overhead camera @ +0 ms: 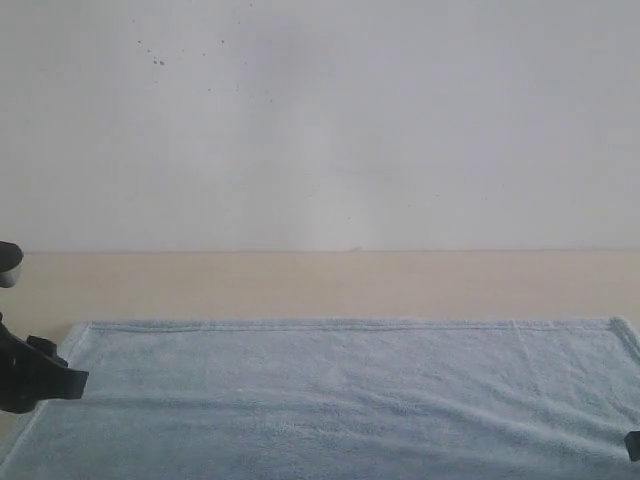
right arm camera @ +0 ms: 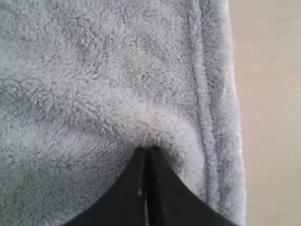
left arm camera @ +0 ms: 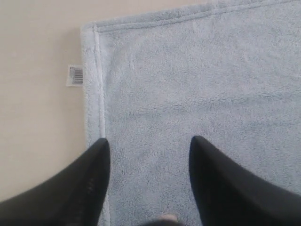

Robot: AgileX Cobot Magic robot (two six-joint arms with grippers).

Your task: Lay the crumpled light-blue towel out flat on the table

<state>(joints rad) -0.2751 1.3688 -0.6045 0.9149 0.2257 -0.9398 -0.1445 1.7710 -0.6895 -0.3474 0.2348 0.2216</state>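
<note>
The towel (overhead camera: 340, 400) looks soft, light, limp; I'd pinch its hemmed corners. My left claw (left arm camera: 149, 141) hangs open, empty; the right claw (right arm camera: 146, 151) is shut against the pile.

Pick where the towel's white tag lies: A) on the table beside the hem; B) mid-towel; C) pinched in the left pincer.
A: the tag sticks out from the hem of the towel onto the table, clear of the open left pincer.

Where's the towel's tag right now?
Left wrist view: the tag lies on the table against the towel's hemmed edge, near its corner, on the left arm's side.
</note>
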